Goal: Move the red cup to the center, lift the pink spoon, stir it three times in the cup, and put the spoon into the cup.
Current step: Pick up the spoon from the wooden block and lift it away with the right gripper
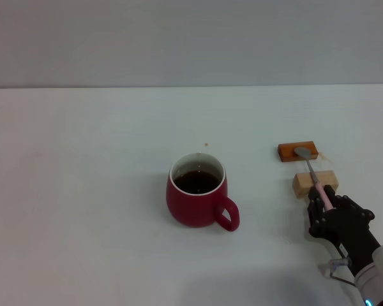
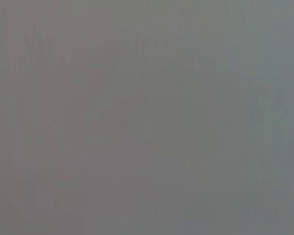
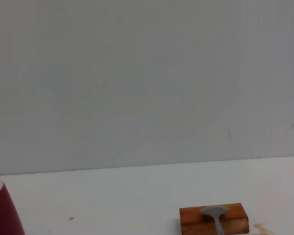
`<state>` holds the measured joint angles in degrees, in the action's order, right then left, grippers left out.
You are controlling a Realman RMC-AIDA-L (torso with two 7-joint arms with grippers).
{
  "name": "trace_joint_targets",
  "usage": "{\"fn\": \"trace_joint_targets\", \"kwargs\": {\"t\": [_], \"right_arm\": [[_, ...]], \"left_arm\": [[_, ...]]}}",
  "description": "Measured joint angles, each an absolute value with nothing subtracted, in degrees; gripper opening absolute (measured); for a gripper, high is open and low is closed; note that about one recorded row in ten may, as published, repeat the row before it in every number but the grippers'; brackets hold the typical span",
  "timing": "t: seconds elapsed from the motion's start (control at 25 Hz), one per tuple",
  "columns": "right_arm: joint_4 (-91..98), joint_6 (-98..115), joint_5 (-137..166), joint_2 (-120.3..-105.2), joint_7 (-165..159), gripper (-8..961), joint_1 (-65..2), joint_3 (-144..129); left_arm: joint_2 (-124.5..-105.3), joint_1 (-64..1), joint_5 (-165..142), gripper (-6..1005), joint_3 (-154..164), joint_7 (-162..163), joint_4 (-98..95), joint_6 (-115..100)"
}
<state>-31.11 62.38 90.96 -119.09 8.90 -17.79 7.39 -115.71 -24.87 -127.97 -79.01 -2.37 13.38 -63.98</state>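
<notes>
My right gripper (image 1: 323, 196) sat at the near right of the bench (image 1: 83, 191), its dark fingers closed in around the pale pink handle end of the pink spoon (image 1: 314, 176). Whether they had actually pinched the handle or only bracketed it, I could not tell from the head view.

To do this pick well, I judged I should squeeze squarely across the handle and raise it straight up, level, so the bowl did not drag.

From the gripper the spoon ran away from me: its neck crossed the tan wooden block (image 1: 315, 183) and its grey metal bowl rested on the orange-brown flat block (image 1: 298, 152) beyond. The right wrist view showed that bowl lying on top of the flat block.

The red cup (image 1: 198, 194) stood well apart to the left of the gripper, about mid-bench, upright, dark liquid inside, handle turned toward the near right. A few small brown specks dotted the bench just beyond it.

My left gripper was out of sight; its wrist view showed only blank grey.
</notes>
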Motion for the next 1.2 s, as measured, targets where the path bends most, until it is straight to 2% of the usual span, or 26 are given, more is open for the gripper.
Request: {"fn": "trace_joint_targets", "kwargs": {"t": [1.2], "right_arm": [[-30.7, 62.4, 90.8, -119.18, 8.9, 159, -17.2, 7.5]], "left_arm": [[-115.75, -24.3, -128.0, 844, -79.0, -2.0, 13.7, -64.6]]}}
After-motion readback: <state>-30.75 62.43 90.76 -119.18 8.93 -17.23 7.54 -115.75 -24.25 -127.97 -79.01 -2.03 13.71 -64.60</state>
